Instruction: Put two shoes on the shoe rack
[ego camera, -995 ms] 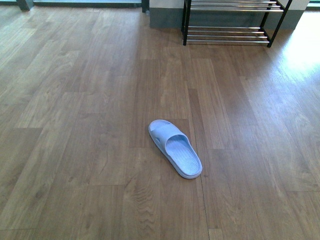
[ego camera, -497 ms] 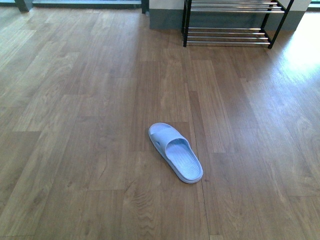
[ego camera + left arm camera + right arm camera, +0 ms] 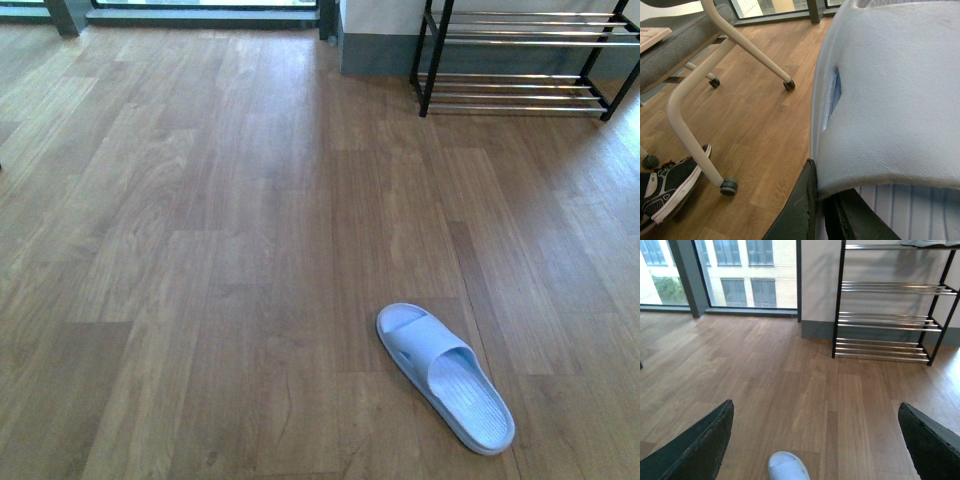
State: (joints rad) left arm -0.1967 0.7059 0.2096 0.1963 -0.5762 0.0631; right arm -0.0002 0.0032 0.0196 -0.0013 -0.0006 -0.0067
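One pale blue slide sandal (image 3: 445,378) lies flat on the wood floor, low and right in the front view, toe pointing away. Its toe (image 3: 787,466) shows between the wide-apart fingers of my open right gripper (image 3: 815,445), which hangs above the floor. My left gripper (image 3: 822,210) is shut on the strap edge of another pale blue slide sandal (image 3: 890,100), held up close to the left wrist camera. The shoe rack (image 3: 520,60), with a black frame and chrome bars, stands against the far wall to the right; something lies on its top shelf, and its lower bars (image 3: 887,320) show bare. Neither arm shows in the front view.
An office chair with a white frame (image 3: 687,115) and casters (image 3: 729,186) stands close to my left gripper. A person's black and white sneaker (image 3: 670,185) rests on the floor under it. Floor-length windows (image 3: 720,270) line the far wall left of the rack.
In the front view the floor sandal has shifted right and lower in the picture, and the rack has shifted right. The camera's own view has moved; the sandal keeps its pose on the floor.
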